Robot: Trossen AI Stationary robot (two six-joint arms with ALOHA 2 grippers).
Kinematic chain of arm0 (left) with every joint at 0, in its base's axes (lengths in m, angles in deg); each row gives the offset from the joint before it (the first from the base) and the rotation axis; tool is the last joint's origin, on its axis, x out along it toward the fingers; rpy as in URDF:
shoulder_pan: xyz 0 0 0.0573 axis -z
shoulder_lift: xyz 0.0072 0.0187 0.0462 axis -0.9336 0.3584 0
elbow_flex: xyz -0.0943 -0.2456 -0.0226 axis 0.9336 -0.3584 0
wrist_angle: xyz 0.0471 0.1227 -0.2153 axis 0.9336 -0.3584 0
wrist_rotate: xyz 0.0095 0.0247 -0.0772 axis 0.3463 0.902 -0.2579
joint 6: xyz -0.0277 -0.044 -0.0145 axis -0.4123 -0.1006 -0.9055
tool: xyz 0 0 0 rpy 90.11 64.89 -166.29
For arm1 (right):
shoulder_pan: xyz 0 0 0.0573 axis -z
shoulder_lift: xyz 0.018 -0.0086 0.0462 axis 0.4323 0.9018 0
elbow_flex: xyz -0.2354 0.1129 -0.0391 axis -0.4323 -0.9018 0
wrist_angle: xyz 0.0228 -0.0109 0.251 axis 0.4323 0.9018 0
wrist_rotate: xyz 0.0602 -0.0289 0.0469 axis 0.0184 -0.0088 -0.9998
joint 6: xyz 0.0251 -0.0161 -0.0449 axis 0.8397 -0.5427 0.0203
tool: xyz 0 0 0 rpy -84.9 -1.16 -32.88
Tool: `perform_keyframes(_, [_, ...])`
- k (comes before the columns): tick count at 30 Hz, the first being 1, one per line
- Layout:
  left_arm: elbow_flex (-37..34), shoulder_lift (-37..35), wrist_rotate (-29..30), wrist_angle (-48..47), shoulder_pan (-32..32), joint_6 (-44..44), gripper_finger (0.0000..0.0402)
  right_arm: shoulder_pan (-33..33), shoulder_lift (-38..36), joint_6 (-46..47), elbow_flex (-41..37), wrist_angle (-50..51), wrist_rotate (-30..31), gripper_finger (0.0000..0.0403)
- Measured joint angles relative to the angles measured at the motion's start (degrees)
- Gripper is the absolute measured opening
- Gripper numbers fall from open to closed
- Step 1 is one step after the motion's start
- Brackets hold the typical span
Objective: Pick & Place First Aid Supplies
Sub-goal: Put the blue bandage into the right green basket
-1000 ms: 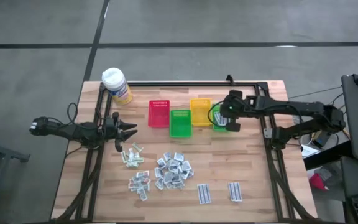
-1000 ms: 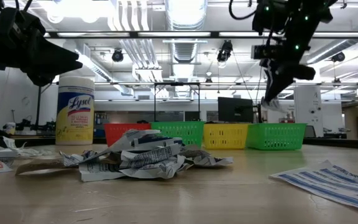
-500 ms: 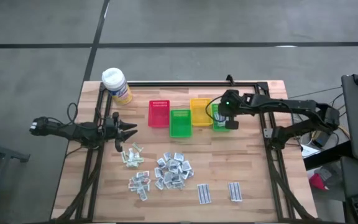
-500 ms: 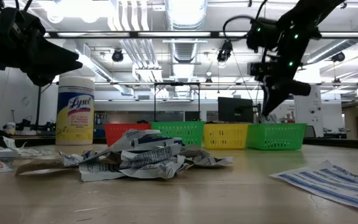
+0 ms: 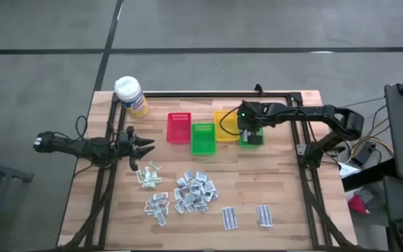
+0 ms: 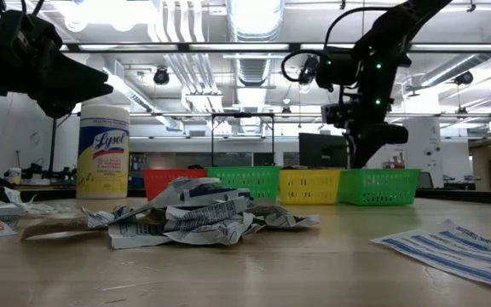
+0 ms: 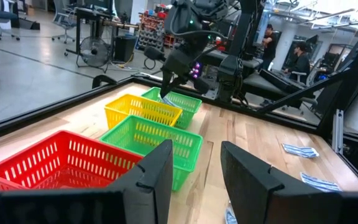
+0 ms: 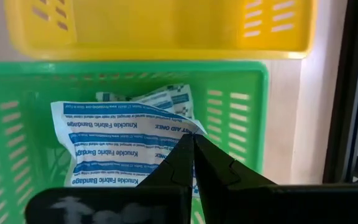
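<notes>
Presently the right gripper [image 8: 193, 144] is hovering over the far green bin [image 8: 247, 106], fingers pressed together on a white, blue-striped bandage packet [image 8: 114, 149] hanging into that bin; this looks like the placing step, and the next move calls for parting the fingers. The left gripper [image 5: 144, 148] is waiting, fingers spread, near the loose supplies [image 5: 194, 192] lying mid-table.
</notes>
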Motion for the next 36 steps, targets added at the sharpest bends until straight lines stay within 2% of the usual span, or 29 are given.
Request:
perform_keyframes(25, [0.0,0.0,0.0,0.0,0.0,0.0,0.0131,0.0,-0.4,0.2,1.4,3.3,0.0,0.0012])
perform_keyframes(36, [0.0,0.0,0.0,0.0,0.0,0.0,0.0131,-0.1,-0.4,0.2,1.3,6.5,0.2,0.0096])
